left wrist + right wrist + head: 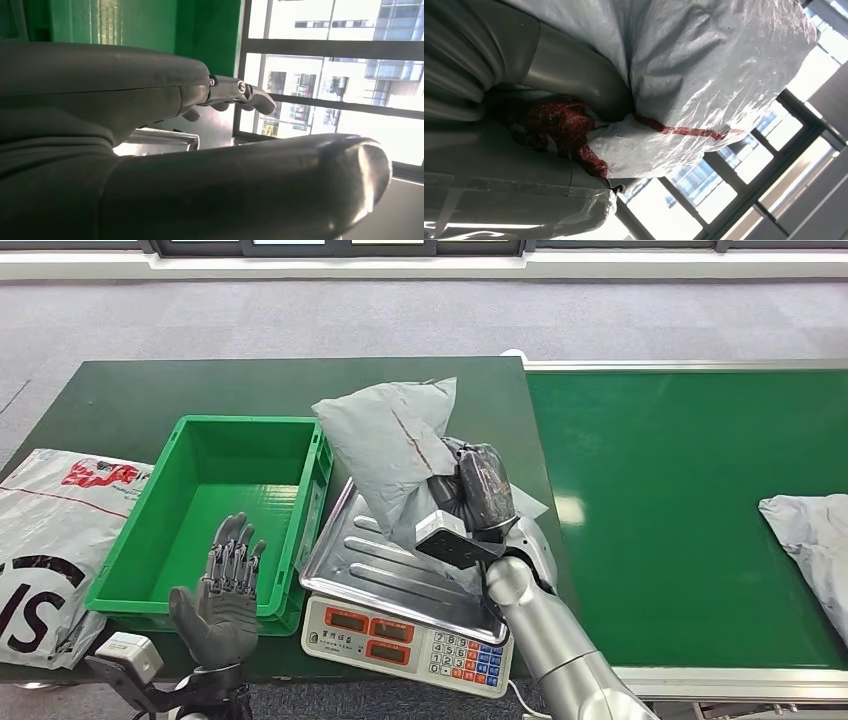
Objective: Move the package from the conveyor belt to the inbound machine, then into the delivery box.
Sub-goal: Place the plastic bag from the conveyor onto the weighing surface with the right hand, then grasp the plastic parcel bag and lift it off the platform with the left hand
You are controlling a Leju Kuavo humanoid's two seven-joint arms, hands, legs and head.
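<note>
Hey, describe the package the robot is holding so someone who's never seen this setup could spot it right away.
Find the dark green table with the green crate; just right of the crate sits a scale with a steel tray. The grey package is held above that tray by the right robot hand. Unlike the other grey bag lying flat on the conveyor, it's lifted and crumpled.
</note>
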